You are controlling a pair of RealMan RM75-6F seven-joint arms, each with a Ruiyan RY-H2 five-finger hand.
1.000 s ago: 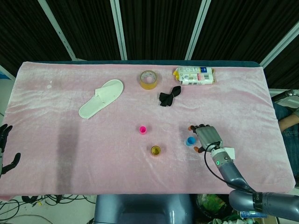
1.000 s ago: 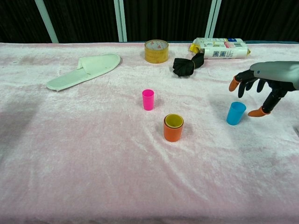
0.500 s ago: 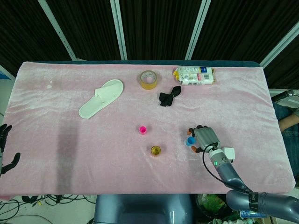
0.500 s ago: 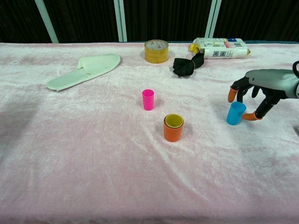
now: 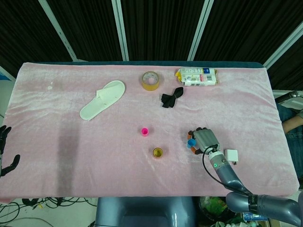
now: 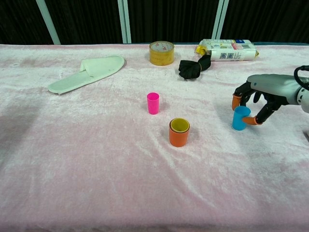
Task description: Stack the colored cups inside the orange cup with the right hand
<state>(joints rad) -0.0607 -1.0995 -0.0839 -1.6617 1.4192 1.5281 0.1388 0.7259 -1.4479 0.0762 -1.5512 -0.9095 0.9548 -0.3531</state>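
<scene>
The right hand (image 6: 263, 94) is at the right side of the desk (image 6: 96, 159), fingers curled down around the blue cup (image 6: 239, 118). In the chest view an orange fingertip touches the cup's right side low down and another sits just behind its rim on the left; the cup stands upright on the pink cloth, so the hand is closing on it, and a firm clamp cannot be confirmed. In the head view the blue cup shows plainly between the right hand's fingertips. The orange cup (image 6: 179, 132) stands upright near the desk centre, well apart from the hand, with a yellow cup (image 6: 179, 125) nested inside it. The pink cup (image 6: 153, 103) stands upright just behind and left of the orange cup, not touching it. The left hand (image 5: 4, 150) shows at the left edge of the head view, off the cloth, fingers apart and holding nothing. Along the far side lie a slipper (image 6: 87, 72), a tape roll (image 6: 161, 52), a black cloth (image 6: 191, 67) and a packet (image 6: 227, 49).
</scene>
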